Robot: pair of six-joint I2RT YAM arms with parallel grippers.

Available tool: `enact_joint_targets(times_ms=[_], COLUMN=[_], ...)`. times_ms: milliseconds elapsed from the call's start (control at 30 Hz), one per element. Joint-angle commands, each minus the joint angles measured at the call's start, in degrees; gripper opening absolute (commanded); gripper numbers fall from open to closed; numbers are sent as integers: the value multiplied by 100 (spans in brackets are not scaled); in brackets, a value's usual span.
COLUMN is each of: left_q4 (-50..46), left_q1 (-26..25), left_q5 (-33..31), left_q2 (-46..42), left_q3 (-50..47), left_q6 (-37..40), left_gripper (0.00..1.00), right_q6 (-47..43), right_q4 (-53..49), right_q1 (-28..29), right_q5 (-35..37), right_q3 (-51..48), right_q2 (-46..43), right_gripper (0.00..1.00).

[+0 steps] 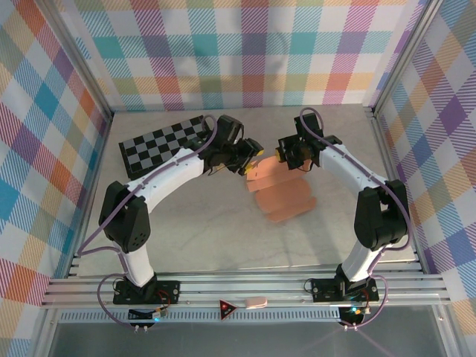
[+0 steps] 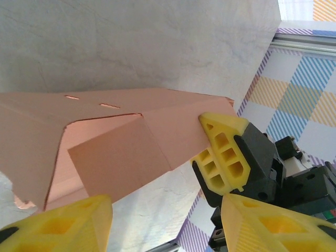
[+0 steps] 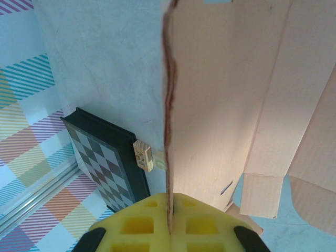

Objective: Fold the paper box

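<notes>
Near the desk's far-left corner lies the checkerboard (image 1: 167, 145). Right of it, the left gripper (image 1: 251, 148) hangs with its jaws apart, gripping nothing, just beside the paper box (image 1: 282, 195) mid-desk, whose raised far flap the right gripper (image 1: 284, 154) pinches tight.

The box (image 1: 281, 192) lies mid-surface (image 1: 208, 238), with the left hand (image 1: 250, 151) at its far left and the right hand (image 1: 286, 154) gripping its far edge. The board (image 1: 163, 145) lies in the far left corner, well left of the box. The block (image 3: 143, 156) sits just beside the board's edge.
</notes>
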Motion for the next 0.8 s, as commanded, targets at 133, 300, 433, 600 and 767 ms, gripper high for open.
enact_joint_targets(times_ms=[133, 300, 433, 600, 767], left_q4=[123, 363, 481, 854, 848], left_q1=[-51, -65, -65, -65, -39], left_q5=[183, 216, 221, 281, 225], left_q2=[272, 458, 706, 905, 867], left_q3=[193, 299, 643, 805, 837], left_q6=[-303, -426, -456, -626, -461], left_gripper=[55, 54, 52, 46, 36], right_q6=[154, 155, 206, 261, 257], right_q4=[110, 117, 160, 232, 271], right_q1=[65, 73, 89, 99, 99], right_q5=[11, -13, -59, -70, 8], right_q3=[160, 192, 150, 86, 86], right_q2=[4, -3, -27, -47, -81], right_gripper=[0, 0, 0, 0, 0])
